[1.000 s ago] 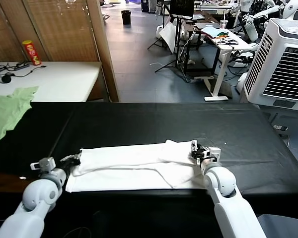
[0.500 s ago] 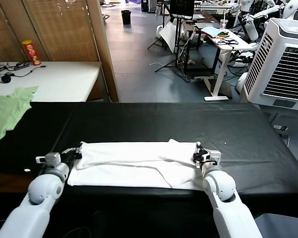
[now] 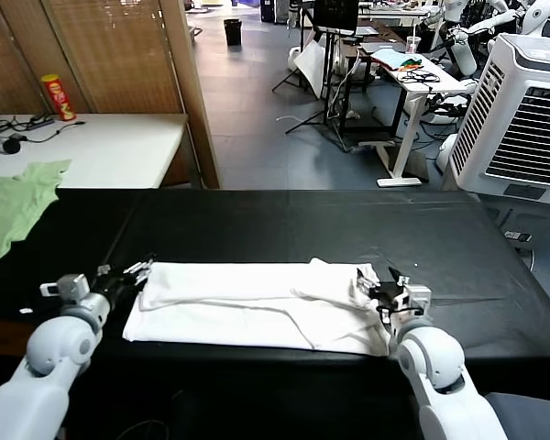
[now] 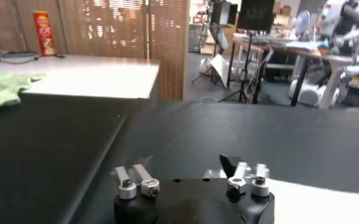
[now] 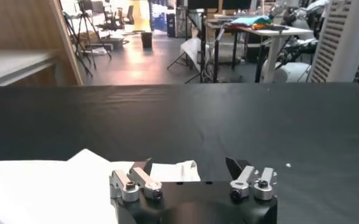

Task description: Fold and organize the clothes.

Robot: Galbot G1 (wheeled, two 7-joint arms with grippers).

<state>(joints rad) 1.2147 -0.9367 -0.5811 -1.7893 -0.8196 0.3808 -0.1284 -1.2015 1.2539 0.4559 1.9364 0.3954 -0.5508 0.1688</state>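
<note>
Lying lengthwise-folded on the tabletop (image 3: 257, 215), the T-shirt (image 3: 257, 307) awaited crosswise folds, left gripper (image 3: 126, 272) at nine o'clock and right gripper (image 3: 385, 295) at three o'clock released.

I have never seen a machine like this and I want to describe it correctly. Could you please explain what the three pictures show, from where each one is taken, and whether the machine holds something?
It is a robot with two white arms. The wide picture comes from a camera on its head; the other two come from cameras on its wrists, looking past each tool. A white T-shirt, folded into a long band, lies on the black table. The left tool is at one end and the right tool at the other; both are open and hold nothing. A pale green garment lies farther left.
</note>
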